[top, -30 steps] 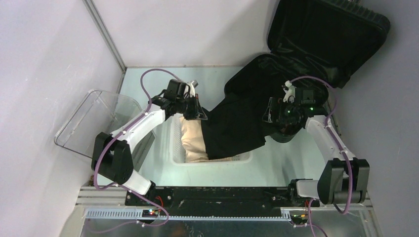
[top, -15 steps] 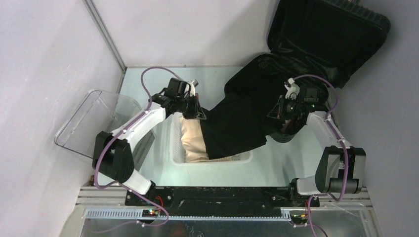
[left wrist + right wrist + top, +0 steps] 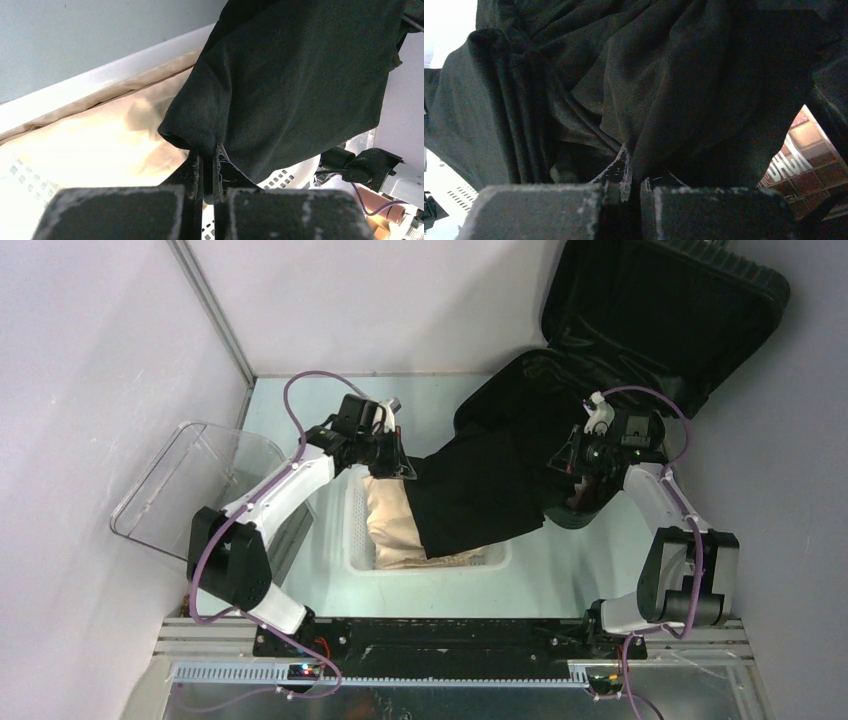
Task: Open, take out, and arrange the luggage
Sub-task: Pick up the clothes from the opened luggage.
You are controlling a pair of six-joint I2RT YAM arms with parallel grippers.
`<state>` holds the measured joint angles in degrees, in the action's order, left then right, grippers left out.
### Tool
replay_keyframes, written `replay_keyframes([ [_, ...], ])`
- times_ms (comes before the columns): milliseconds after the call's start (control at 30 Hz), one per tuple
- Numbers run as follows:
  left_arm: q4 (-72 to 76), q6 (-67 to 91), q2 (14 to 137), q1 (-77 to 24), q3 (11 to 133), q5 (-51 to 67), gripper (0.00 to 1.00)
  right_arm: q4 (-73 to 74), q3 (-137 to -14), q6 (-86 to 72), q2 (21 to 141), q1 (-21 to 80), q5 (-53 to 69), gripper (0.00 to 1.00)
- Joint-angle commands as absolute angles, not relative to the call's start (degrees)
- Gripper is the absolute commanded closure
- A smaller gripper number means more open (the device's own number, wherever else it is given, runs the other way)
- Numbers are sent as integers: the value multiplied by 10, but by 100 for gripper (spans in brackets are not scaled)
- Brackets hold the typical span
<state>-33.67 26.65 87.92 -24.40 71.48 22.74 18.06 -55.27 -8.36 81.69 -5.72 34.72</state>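
White letters are showing on a reddish-brown surface (image 3: 794,150) at the lower right of the right wrist view, cut off and too partial to read. The white perforated basket (image 3: 430,565) is holding a cream cloth (image 3: 390,520). The luggage (image 3: 660,310) is lying open beyond the basket to its right, with its lid leaning back against the wall and its black lining facing out. A black garment (image 3: 480,490) is draping from the luggage over the basket's right part, covering some of the cream cloth. The left gripper (image 3: 400,468), at the basket's far edge, is pinching the garment's corner. The right gripper (image 3: 565,462), to the basket's right, is pinching the garment's folds. A clear plastic container (image 3: 200,480) is lying tilted left of the basket.
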Motion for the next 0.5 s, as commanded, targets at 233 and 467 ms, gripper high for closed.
replay_keyframes([
  [233,-325,247,888,-242,736,228,98,161,-616,-58,839,-85,416,63],
  [467,-306,252,897,-241,736,241,94,219,-633,-8,827,-98,487,19],
])
